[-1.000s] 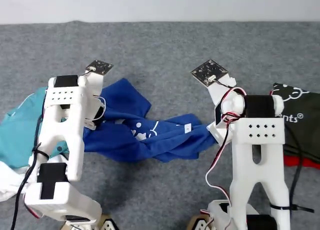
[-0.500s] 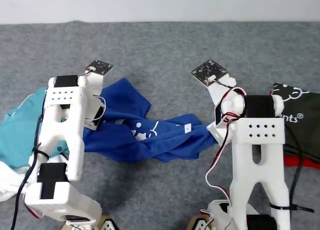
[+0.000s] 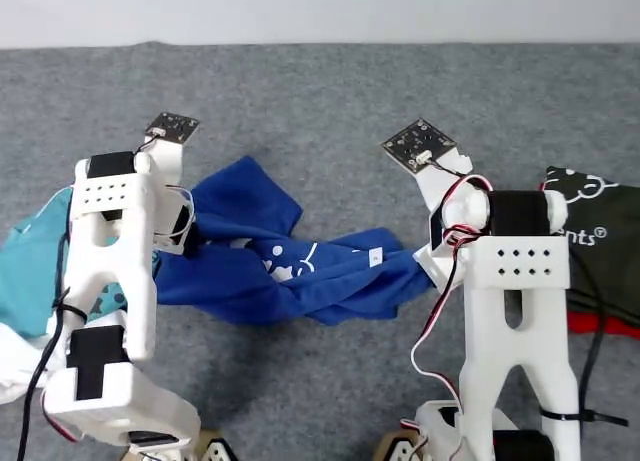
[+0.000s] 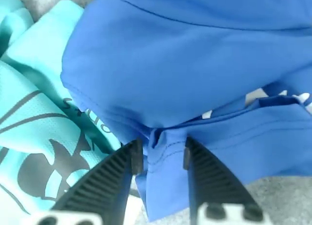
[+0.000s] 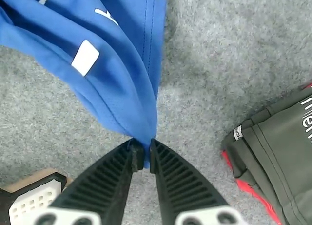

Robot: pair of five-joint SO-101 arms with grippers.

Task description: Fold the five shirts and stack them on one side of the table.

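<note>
Crumpled blue cotton shirt (image 3: 290, 261): centre of grey felt table (image 3: 320, 101). At my nine o'clock, teal mesh shirt (image 3: 30, 271), partly beneath it. At three o'clock, folded dark-grey shirt (image 3: 600, 251), apart.

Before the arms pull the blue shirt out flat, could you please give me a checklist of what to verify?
1. Grip of left end effector on blue shirt: not ok yet, jaws part open around a fold.
2. Grip of right end effector on its edge: ok, shut on it.
3. Left grip free of teal shirt: ok, only blue cloth between the jaws.
4. Blue shirt off the teal one: not ok, they overlap.
5. Room toward dark shirt: ok, bare table between.
</note>
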